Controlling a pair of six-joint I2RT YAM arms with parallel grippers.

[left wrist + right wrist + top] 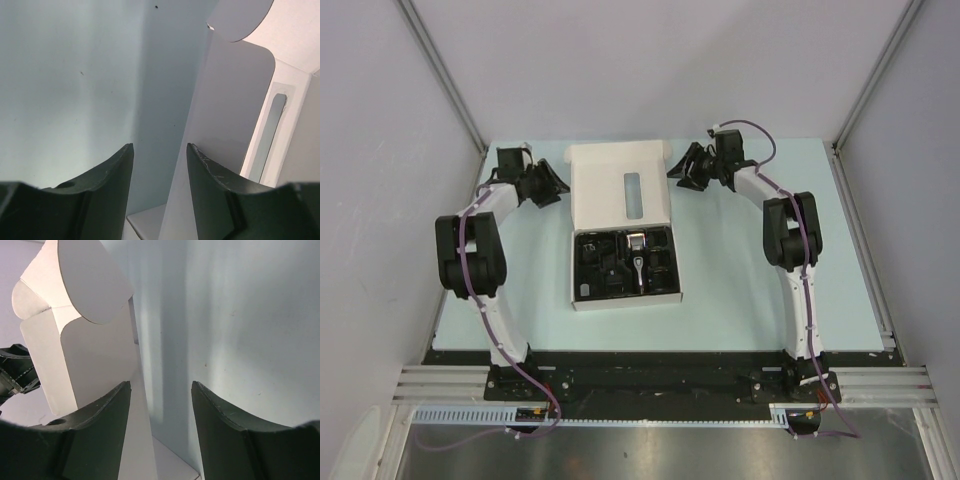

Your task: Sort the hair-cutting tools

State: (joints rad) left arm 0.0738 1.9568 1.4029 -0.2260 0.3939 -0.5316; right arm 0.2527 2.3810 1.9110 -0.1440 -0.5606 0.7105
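**While the white box (pixel 625 302) lies open, both arms flank its lid (pixel 600 190)**

The lid stands tilted up at the box's far side. The left gripper (pixel 160 147) is at the lid's left flap (pixel 225 100) and the right gripper (pixel 161 385) at its right flap (pixel 95 355). Both have their jaws roughly half apart with the card edge between them, and nothing is visibly pinched. The clipper (pixel 637 255) sits mid-tray in the box's black tray (pixel 582 245), with the comb guards (pixel 600 265) left of it. Brush and cable can't be made out. The step is probably steadying the lid, so close squarely on the flaps without creasing the card or dragging the box.

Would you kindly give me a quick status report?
Left gripper, right gripper open, straddling white cardboard lid edges. Black-and-silver electric clipper in black tray. Nothing obstructing.
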